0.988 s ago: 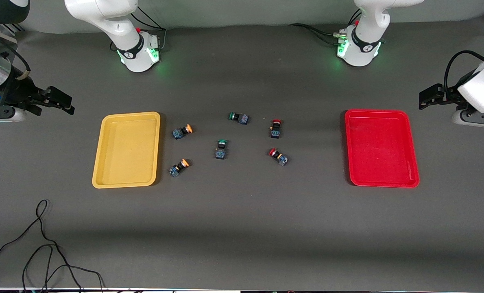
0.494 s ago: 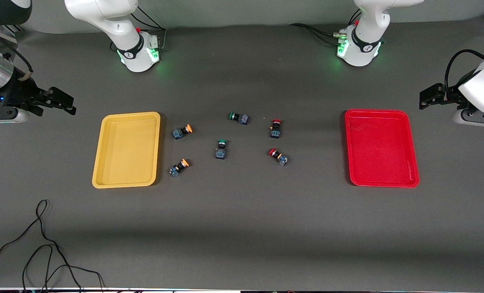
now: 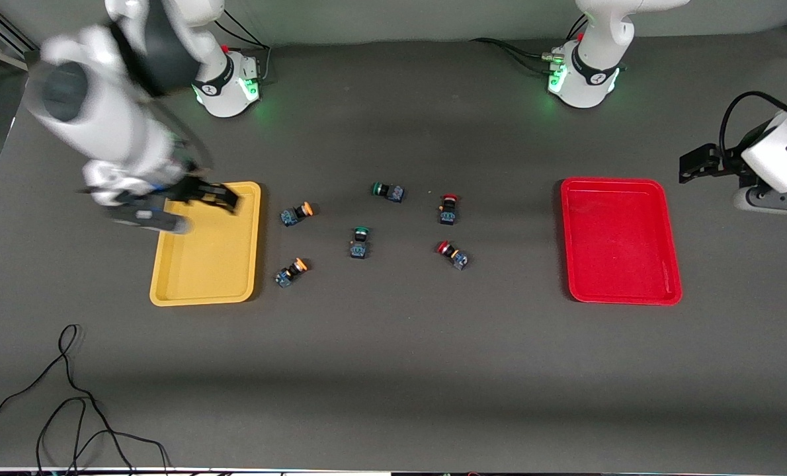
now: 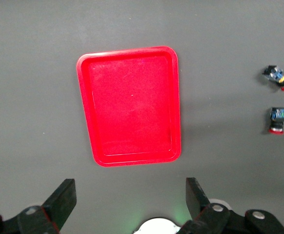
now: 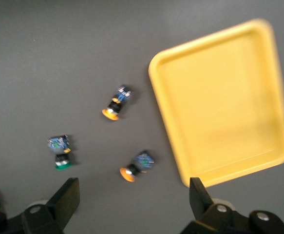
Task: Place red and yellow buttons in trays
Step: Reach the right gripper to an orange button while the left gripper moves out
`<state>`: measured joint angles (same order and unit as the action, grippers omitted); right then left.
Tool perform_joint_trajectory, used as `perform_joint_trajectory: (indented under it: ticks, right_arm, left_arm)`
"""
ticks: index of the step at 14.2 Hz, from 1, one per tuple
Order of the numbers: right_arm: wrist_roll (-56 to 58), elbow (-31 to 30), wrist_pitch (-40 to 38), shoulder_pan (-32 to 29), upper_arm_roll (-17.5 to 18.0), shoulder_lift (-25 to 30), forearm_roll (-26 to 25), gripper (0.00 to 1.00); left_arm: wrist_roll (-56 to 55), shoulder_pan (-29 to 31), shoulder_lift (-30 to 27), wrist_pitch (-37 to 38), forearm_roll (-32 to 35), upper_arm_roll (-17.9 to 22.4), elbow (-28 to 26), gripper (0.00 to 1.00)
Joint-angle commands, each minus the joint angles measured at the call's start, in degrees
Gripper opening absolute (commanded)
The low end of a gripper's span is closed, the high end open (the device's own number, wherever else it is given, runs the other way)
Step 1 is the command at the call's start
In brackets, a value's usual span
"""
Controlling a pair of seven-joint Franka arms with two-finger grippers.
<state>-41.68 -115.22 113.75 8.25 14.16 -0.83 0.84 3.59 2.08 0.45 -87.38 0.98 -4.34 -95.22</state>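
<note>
Two yellow-capped buttons [image 3: 297,213] [image 3: 290,271] lie beside the yellow tray [image 3: 208,264]. Two red-capped buttons [image 3: 448,208] [image 3: 452,254] lie toward the red tray [image 3: 620,239]. Both trays hold nothing. My right gripper [image 3: 221,197] is open and empty over the yellow tray's corner. Its wrist view shows the yellow tray [image 5: 224,97], both yellow buttons [image 5: 116,103] [image 5: 138,165] and the open gripper [image 5: 134,200]. My left gripper [image 3: 692,162] is open and empty over the table past the red tray's end. Its wrist view shows the red tray [image 4: 129,105], both red buttons [image 4: 278,78] [image 4: 278,119] and the open gripper [image 4: 129,200].
Two green-capped buttons [image 3: 388,191] [image 3: 360,242] lie between the yellow and red ones; one shows in the right wrist view [image 5: 59,151]. A black cable [image 3: 69,396] lies near the front edge at the right arm's end. Both arm bases [image 3: 228,82] [image 3: 585,76] stand at the back.
My right arm has swung in fast from the table's end to over the yellow tray's corner. The left gripper has hardly moved. No button has moved.
</note>
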Motion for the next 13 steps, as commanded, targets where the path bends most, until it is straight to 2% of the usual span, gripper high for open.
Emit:
perform_joint_trajectory:
  ticks: [1, 5, 8, 10, 13]
  right_arm:
    - [-10.14, -8.67, 11.1, -0.51, 2.27, -1.97, 0.21, 1.0]
    - [-19.65, -14.84, 20.53, 0.54, 2.27, -7.95, 0.21, 1.0]
    - [-23.95, -18.8, 27.12, 0.46, 2.27, -12.17, 0.21, 1.0]
    - [-26.94, -18.98, 29.5, 0.54, 2.36, -16.12, 0.21, 1.0]
    - [-28.8, -18.98, 31.36, 1.51, 2.36, -20.08, 0.21, 1.0]
  left_arm:
    - [-2.88, -0.05, -0.89, -2.71, -0.37, -0.67, -2.51, 1.0]
    - [-9.45, -1.02, -1.94, -3.32, -1.32, -5.84, -4.88, 1.0]
    - [-15.96, -2.68, -6.84, -8.75, -5.1, -10.42, -12.86, 1.0]
    - [-20.78, -6.01, -8.71, -12.8, -7.56, -13.05, -16.75, 1.0]
    - [-31.24, -13.21, -7.57, -17.02, -7.48, -16.05, -17.63, 1.0]
